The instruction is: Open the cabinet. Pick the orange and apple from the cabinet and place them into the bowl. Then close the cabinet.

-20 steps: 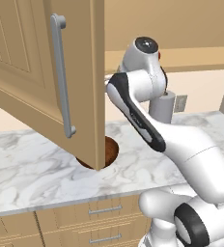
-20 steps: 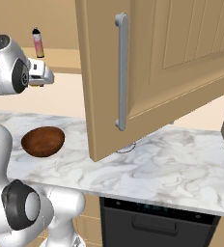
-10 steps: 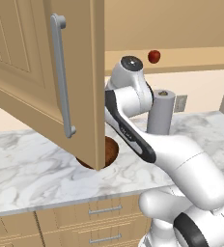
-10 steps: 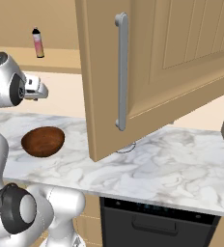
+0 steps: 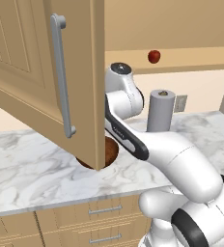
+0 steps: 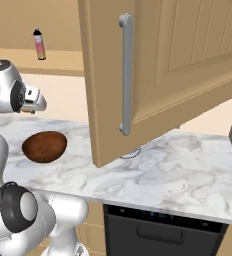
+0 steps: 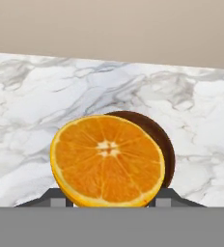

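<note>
Halfway-ish: cabinet open, gripper seemingly pinching orange above bowl; apple remains shelved.

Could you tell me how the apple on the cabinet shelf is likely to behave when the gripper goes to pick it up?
The apple looks round and smooth, so a nudge would probably roll it along the shelf. Its glossy skin may slip unless the grip is centred. It seems firm and small, likely light to lift.
</note>
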